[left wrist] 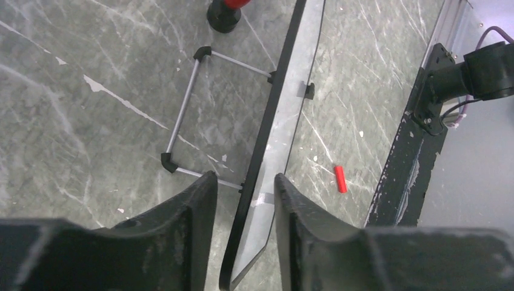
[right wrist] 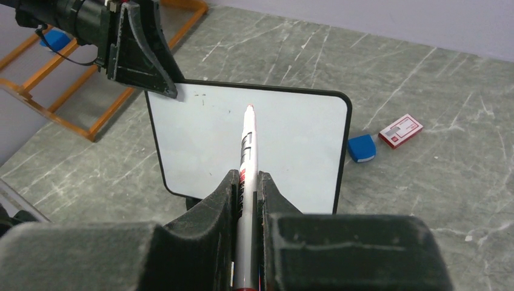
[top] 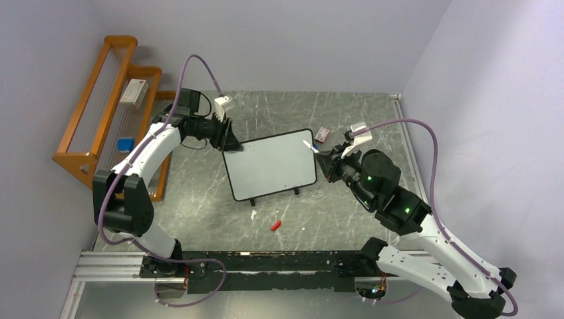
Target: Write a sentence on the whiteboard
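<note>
Clutter on the grey marbled table (top: 372, 113)
An orange wooden rack (top: 100, 106) at the left held a white box (top: 134, 92) and a blue item (top: 125, 144); a red cap (top: 276, 225) lay toward the near edge, a red-and-white box (top: 322, 134) just beside a blue pad (right wrist: 362, 148) farther back.

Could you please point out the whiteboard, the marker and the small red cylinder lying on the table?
whiteboard (top: 269, 165): top external view, centre of its white face.
marker (right wrist: 247, 145): right wrist view, middle of its white barrel.
red cylinder (top: 276, 225): top external view, middle of its body.
</note>
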`<state>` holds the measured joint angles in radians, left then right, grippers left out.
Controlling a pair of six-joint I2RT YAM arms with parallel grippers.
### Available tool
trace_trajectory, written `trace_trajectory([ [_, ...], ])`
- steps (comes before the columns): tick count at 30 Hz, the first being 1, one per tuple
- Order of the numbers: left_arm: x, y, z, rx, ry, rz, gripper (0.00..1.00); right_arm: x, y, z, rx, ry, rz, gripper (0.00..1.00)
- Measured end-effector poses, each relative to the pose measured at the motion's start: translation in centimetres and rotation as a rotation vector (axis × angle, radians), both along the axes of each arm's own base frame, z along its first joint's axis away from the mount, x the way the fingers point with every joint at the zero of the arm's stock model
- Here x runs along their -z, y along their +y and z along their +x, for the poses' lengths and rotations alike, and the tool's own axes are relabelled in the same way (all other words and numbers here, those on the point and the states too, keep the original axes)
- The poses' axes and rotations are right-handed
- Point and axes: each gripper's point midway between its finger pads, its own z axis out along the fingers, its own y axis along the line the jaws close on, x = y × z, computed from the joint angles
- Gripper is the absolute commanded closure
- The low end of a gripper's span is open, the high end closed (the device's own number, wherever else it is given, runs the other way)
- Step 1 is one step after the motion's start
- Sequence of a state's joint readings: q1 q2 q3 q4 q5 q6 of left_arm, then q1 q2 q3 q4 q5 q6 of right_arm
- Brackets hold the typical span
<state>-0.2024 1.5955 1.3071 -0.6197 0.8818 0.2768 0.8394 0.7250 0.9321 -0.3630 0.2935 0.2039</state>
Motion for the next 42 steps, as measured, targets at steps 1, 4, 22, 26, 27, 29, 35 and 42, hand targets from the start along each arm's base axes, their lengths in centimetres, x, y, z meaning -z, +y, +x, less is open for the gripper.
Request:
trace_trajectory([
  [1,0.0,-0.1,-0.1,0.005,0.002,-0.005,0.66,0.0,0.1,0.0,-0.004,0.001,-0.001,1.00],
  [4,0.1,-0.2,-0.5,0.017,0.013,-0.019,0.74,0.1,0.5,0.0,-0.021,0.004,-0.001,1.00],
  [22,0.1,-0.7,-3.6,0.048,0.003,-0.122,0.95,1.3,2.9,-0.3,-0.132,0.030,-0.033,1.00],
  [26,0.1,-0.8,-3.7,0.040,-0.005,-0.134,0.95,1.6,3.6,-0.3,-0.155,0.035,-0.040,1.00],
  [27,0.1,-0.8,-3.7,0.037,-0.007,-0.137,0.95,1.7,3.8,-0.3,-0.160,0.036,-0.042,1.00],
  [29,0.2,-0.8,-3.8,0.033,-0.010,-0.142,0.95,2.0,4.3,-0.3,-0.171,0.041,-0.049,1.00],
  [35,0.2,-0.8,-4.1,0.017,-0.022,-0.156,0.95,3.4,6.2,-0.5,-0.207,0.060,-0.091,1.00],
  [42,0.3,-0.8,-4.1,-0.003,-0.025,-0.174,0.95,5.7,9.4,-1.9,-0.243,0.046,-0.204,1.00],
])
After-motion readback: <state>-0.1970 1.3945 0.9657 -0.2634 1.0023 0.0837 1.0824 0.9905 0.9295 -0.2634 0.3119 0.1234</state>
